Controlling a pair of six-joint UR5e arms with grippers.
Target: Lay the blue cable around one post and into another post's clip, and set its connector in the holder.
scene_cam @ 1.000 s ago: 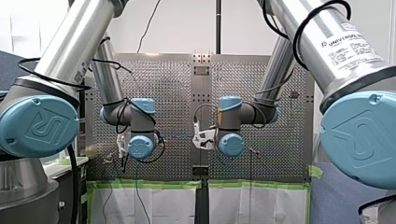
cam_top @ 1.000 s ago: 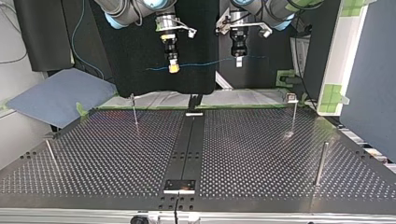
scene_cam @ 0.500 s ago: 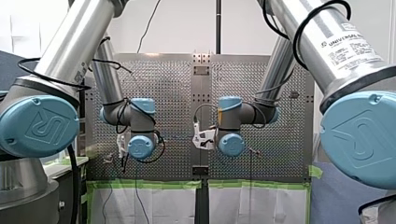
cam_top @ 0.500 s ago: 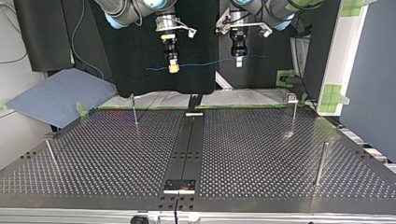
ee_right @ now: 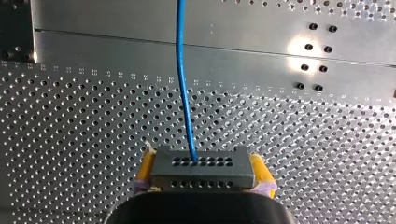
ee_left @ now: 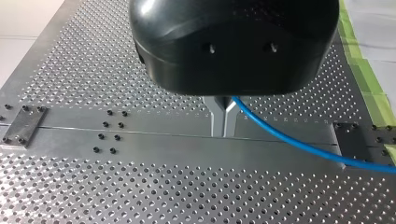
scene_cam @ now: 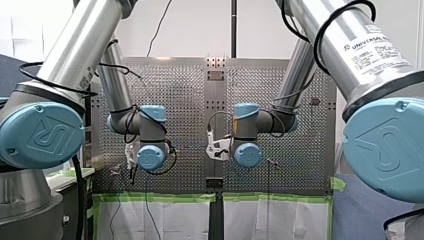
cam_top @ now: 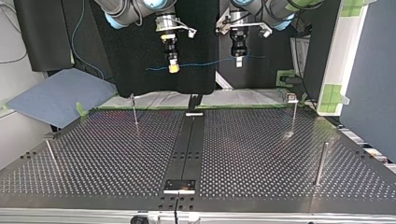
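In the top view my right hand (cam_top: pixel 173 68) and my left hand (cam_top: pixel 238 61) hang side by side above the bench's (cam_top: pixel 261 154) far part. The cable (cam_top: pixel 205 63) is strung between them, and its connector (ee_right: pixel 202 168) is gripped in my right hand. On the bench, the far-left post (cam_top: pixel 134 111) and far-right post (cam_top: pixel 293 116) flank the centre strip (cam_top: pixel 187 149). The near-left post (cam_top: pixel 50 156) and near-right post (cam_top: pixel 320 163) stand further outward.

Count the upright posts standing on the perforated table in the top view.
4 in the top view, where far means toward the arms: far-left post, far-right post, near-left post, near-right post. None seems hidden.
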